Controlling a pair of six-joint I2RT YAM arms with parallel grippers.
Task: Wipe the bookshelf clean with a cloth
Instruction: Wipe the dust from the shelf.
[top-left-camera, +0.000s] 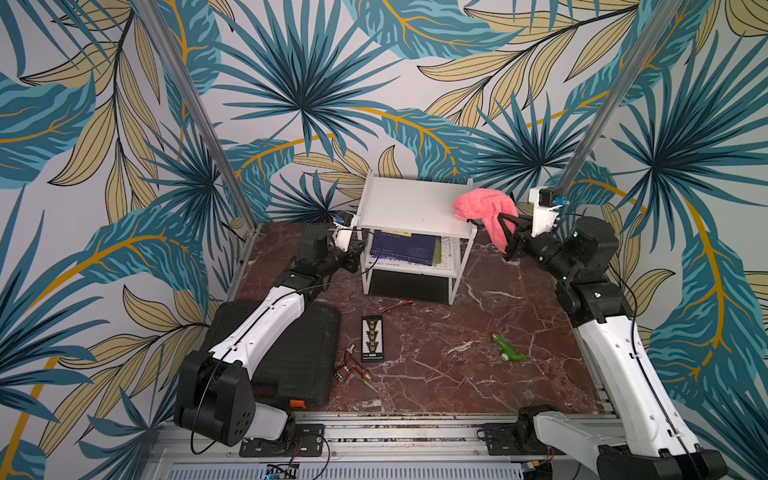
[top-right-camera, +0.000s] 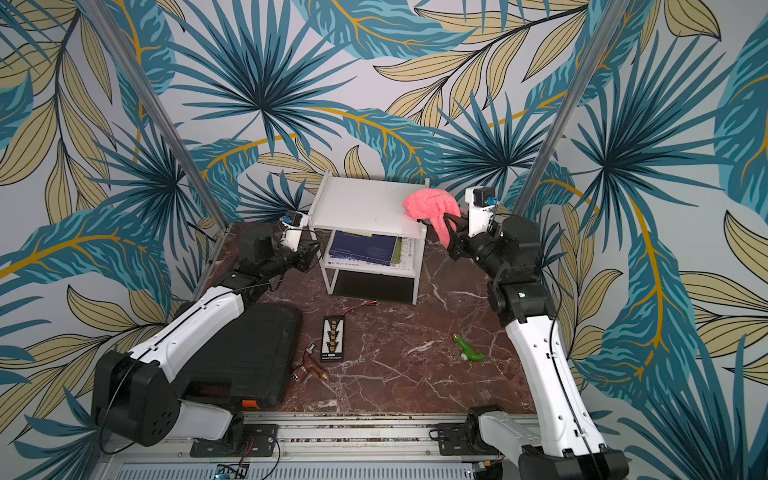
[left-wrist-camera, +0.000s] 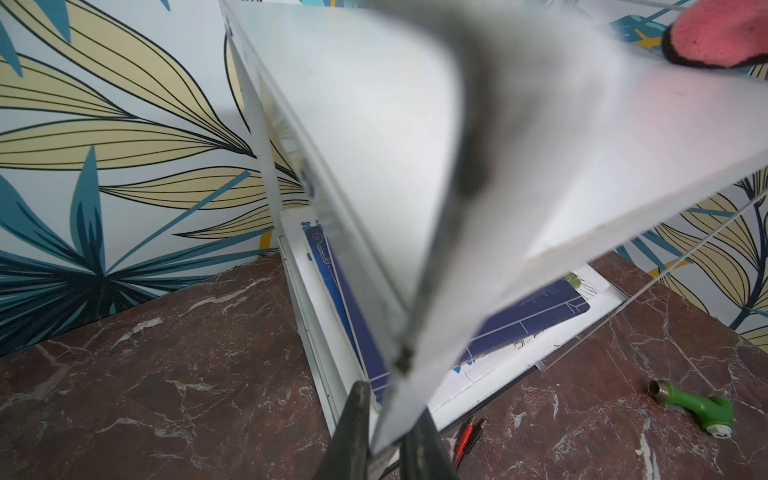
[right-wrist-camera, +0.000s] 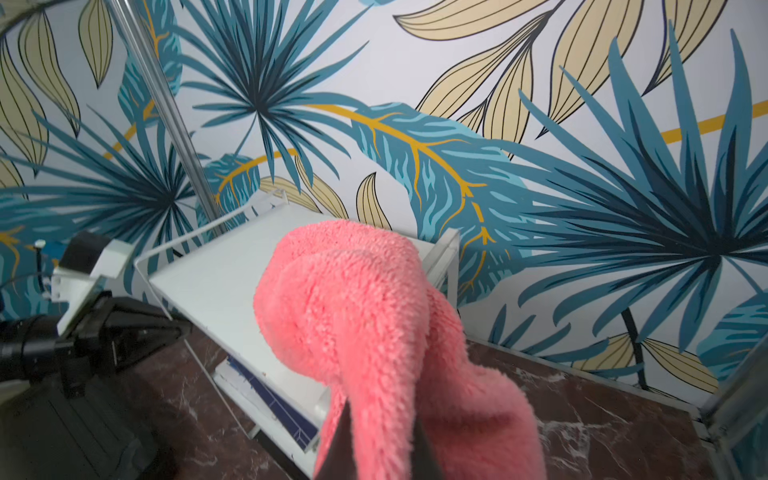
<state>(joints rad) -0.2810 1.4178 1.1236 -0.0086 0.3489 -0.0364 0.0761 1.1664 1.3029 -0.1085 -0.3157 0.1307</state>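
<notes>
The white two-tier bookshelf stands at the back of the marble table in both top views. The pink fuzzy cloth lies bunched on the right end of its top board and hangs over that edge. My right gripper is shut on the cloth beside the shelf's right side. My left gripper is shut on the thin left edge of the bookshelf. The cloth's dark trim shows at the board's far end.
Blue and white books lie on the lower tier. A black ribbed case sits under the left arm. A black connector board, red and black leads and small plugs lie mid-table. A green pipe fitting lies right.
</notes>
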